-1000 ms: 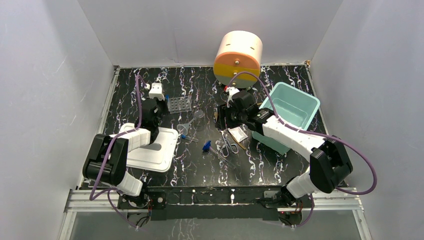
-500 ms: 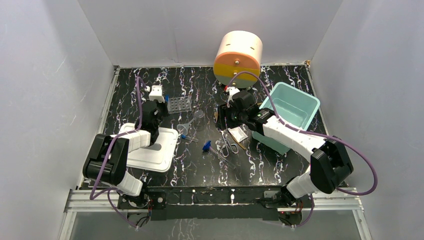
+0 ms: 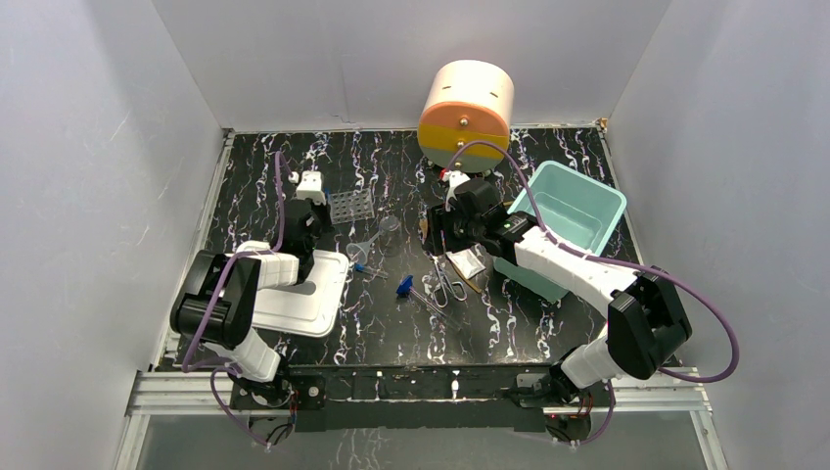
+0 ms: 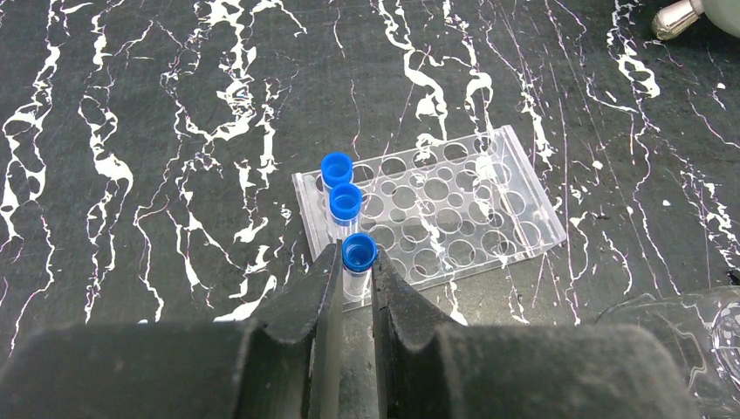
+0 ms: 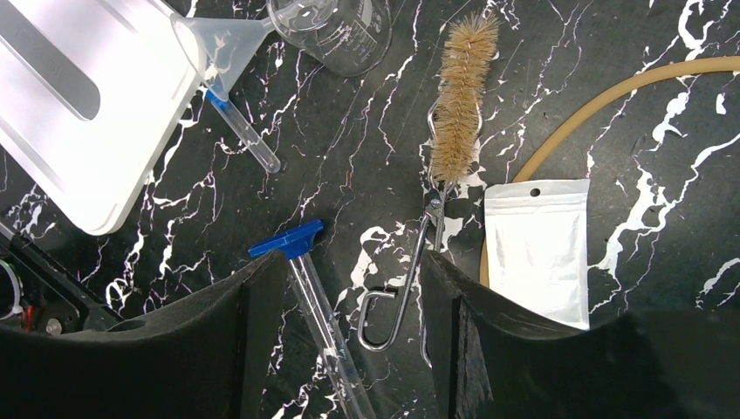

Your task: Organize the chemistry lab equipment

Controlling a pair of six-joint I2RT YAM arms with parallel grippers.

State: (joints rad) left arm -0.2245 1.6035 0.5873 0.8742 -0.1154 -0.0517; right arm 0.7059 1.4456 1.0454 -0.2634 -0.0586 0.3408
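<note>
My left gripper [image 4: 354,256] is shut on a blue-capped clear tube [image 4: 359,250] and holds it upright at the near left corner of the clear grid rack [image 4: 454,205]. Two more blue-capped tubes [image 4: 340,183] stand in the rack's left column. My right gripper [image 5: 349,266] is open above the table. Below it lie a long clear tube with a blue cap [image 5: 292,242] and the looped handles of the metal tongs [image 5: 458,96]. A small white bag [image 5: 537,249] and tan rubber tubing [image 5: 611,92] lie to its right. The clear funnel [image 5: 214,44] lies at upper left.
A glass beaker [image 5: 336,30] stands beside the funnel. A white tray [image 3: 294,294] lies front left, a teal bin [image 3: 568,215] at right, and the cream-and-orange drawer unit [image 3: 467,113] at the back. Tongs [image 3: 450,284] lie mid-table.
My left gripper has moved a little right and nearer, toward the rack, with the tube in it. The right arm has not moved.
</note>
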